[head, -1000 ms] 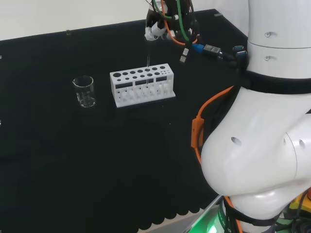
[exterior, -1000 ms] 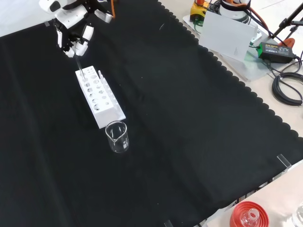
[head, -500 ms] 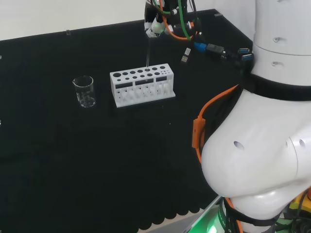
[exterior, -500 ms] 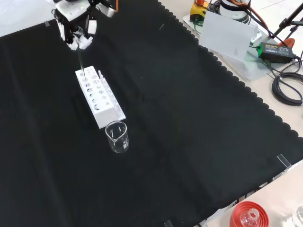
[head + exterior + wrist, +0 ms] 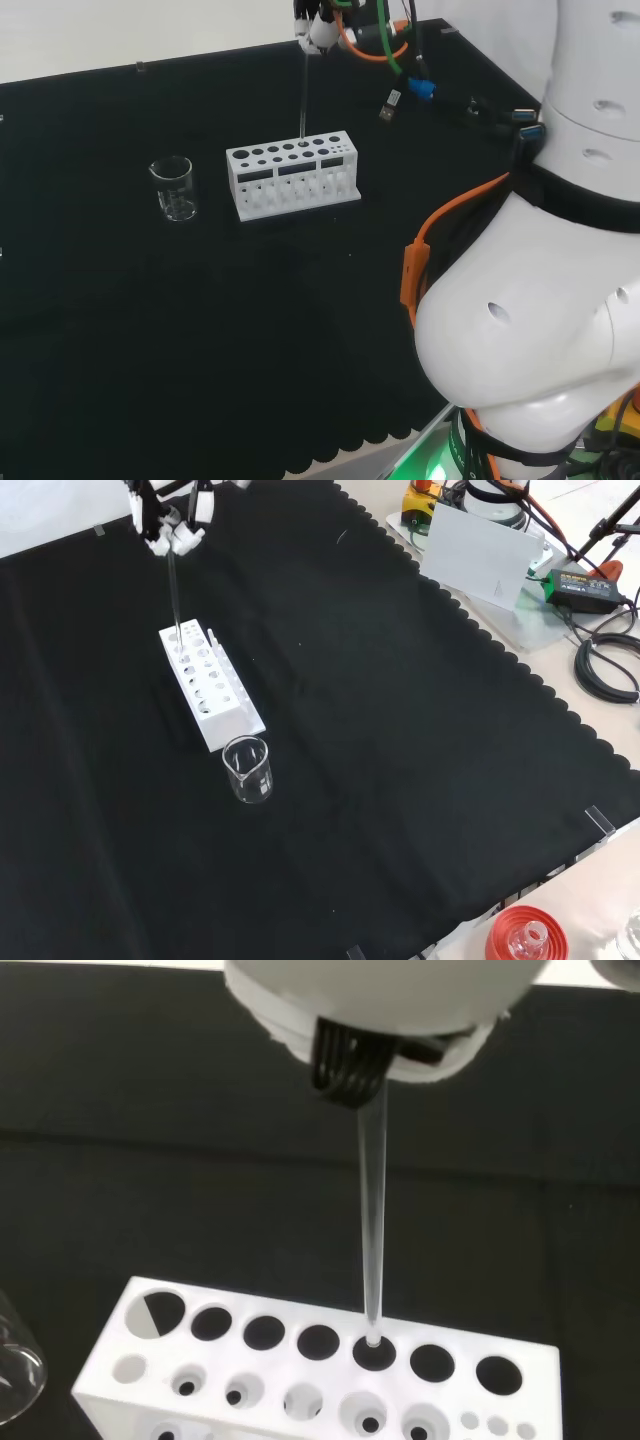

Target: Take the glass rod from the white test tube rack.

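Front view, lower right: red ribbed stand (image 5: 524, 934) off cloth. Black-clothed bench (image 5: 400, 730); beaker (image 5: 248, 769) frame centre-left, just before white test tube rack (image 5: 210, 683). Glass rod (image 5: 174, 592) upright, long axis vertical, tip at rack hole. Hand (image 5: 170, 528) upper left, fingers pinching rod top.

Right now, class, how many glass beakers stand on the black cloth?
1. The single beaker stands just off one short end of the white test tube rack: left of it in the head view, nearer the camera in the front view. Other clear ware could go unseen.
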Controlling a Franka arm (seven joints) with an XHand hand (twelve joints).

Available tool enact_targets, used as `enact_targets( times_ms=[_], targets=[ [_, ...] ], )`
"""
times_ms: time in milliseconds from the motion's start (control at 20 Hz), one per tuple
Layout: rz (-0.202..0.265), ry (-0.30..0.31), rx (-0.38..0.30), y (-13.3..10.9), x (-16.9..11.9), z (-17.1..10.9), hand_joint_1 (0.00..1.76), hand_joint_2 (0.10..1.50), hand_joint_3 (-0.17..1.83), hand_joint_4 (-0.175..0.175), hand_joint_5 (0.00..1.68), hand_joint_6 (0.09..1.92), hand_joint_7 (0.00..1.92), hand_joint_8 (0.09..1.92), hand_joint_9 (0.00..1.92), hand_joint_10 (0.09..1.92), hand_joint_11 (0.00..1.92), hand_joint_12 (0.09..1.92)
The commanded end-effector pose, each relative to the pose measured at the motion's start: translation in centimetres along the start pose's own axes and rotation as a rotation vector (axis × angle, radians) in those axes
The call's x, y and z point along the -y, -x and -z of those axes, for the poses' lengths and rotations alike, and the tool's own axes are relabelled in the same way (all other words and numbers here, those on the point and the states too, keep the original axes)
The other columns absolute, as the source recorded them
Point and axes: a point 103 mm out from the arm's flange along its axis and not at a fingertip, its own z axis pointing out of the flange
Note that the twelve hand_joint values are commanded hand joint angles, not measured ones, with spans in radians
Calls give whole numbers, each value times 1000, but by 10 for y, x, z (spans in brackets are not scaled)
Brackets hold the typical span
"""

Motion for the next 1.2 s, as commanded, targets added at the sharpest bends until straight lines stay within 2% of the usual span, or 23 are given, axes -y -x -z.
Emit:
enact_targets(
  times_ms=[50,350,450,700,1200],
  targets=[
    [1,3,17,-14,21,26,1331,603,761,-175,1188,637,1385,747,1763,450,1593,749],
    [9,24,23,-26,36,43,1331,602,761,-175,1192,630,1386,747,1765,451,1593,749],
    [14,5,37,-36,30,44,1331,602,761,-175,1193,628,1386,746,1765,451,1592,749],
    [19,41,32,-39,46,46,1331,601,761,-175,1195,624,1388,743,1766,451,1593,748],
    [58,37,30,-52,52,55,1331,601,759,-175,1198,618,1391,737,1767,450,1594,747]
  ],
)
